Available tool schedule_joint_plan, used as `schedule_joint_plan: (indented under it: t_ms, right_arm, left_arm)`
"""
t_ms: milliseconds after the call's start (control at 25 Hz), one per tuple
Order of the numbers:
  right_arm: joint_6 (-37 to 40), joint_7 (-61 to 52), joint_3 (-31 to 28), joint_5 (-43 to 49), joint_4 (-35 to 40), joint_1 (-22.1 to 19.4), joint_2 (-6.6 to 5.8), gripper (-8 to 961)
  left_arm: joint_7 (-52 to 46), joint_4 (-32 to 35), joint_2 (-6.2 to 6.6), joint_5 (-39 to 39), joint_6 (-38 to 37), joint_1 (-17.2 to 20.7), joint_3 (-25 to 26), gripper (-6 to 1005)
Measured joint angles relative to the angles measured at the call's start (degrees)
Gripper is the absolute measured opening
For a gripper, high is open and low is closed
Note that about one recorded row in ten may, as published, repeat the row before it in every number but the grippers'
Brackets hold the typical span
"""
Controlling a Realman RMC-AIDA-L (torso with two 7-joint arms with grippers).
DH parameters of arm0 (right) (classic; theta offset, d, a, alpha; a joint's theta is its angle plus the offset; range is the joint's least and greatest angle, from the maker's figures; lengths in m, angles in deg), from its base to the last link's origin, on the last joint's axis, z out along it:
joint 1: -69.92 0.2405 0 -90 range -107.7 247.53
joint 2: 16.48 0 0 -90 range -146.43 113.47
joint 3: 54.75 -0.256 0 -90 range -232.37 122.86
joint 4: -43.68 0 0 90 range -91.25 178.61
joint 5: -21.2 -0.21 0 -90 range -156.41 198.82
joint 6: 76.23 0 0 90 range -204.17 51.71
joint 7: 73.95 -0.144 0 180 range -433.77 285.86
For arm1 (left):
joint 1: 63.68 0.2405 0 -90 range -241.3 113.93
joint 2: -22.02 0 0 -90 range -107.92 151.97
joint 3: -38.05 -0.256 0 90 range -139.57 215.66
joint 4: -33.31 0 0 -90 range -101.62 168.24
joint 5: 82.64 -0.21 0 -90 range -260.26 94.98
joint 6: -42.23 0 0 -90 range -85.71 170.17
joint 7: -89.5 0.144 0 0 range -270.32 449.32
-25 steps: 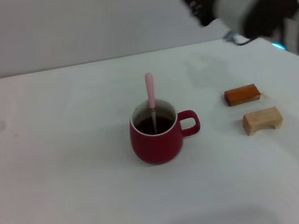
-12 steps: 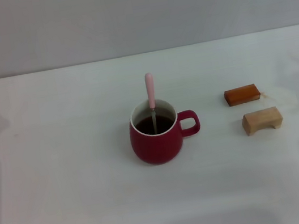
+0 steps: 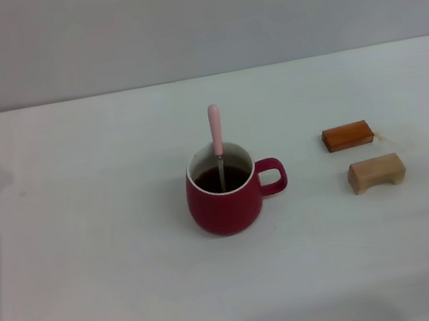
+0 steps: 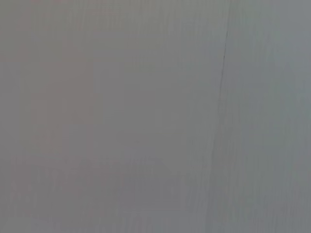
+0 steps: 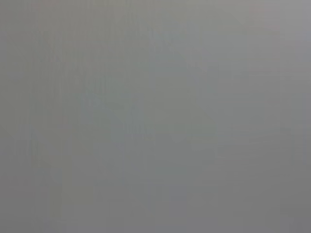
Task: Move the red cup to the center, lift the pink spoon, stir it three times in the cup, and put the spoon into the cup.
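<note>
The red cup (image 3: 223, 200) stands upright near the middle of the white table in the head view, its handle pointing right and dark liquid inside. The pink spoon (image 3: 215, 131) stands in the cup, leaning on the far rim, with its pale pink handle sticking up above it. Neither gripper appears in any view. Both wrist views show only a plain grey surface.
Two small wooden blocks lie to the right of the cup: a reddish-brown one (image 3: 347, 136) and, nearer to me, a pale one (image 3: 375, 172). The white table (image 3: 90, 255) ends at a grey wall behind.
The right arm, seen at the upper right one second ago, has left the head view. The cup and spoon have not moved.
</note>
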Motion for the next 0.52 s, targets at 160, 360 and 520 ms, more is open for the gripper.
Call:
schedule_joint_plan:
  t_ms: [160,360,520]
  right_arm:
    - [2.3,-0.3,-0.1,-1.1,2.6,-0.6,0.15,282]
    - [2.4,-0.2,0.3,-4.1,4.3,-0.6,0.09,282]
    - [2.2,-0.3,0.2,-4.6,5.4,-0.5,-0.05,282]
  left_arm:
    - [0.0,0.0,0.00,0.0,0.0,0.1,0.0,-2]
    - [0.1,0.0,0.06,0.0,-0.1,0.3,0.3,-2]
    - [0.1,0.0,0.09,0.0,-0.1,0.3,0.2,-2]
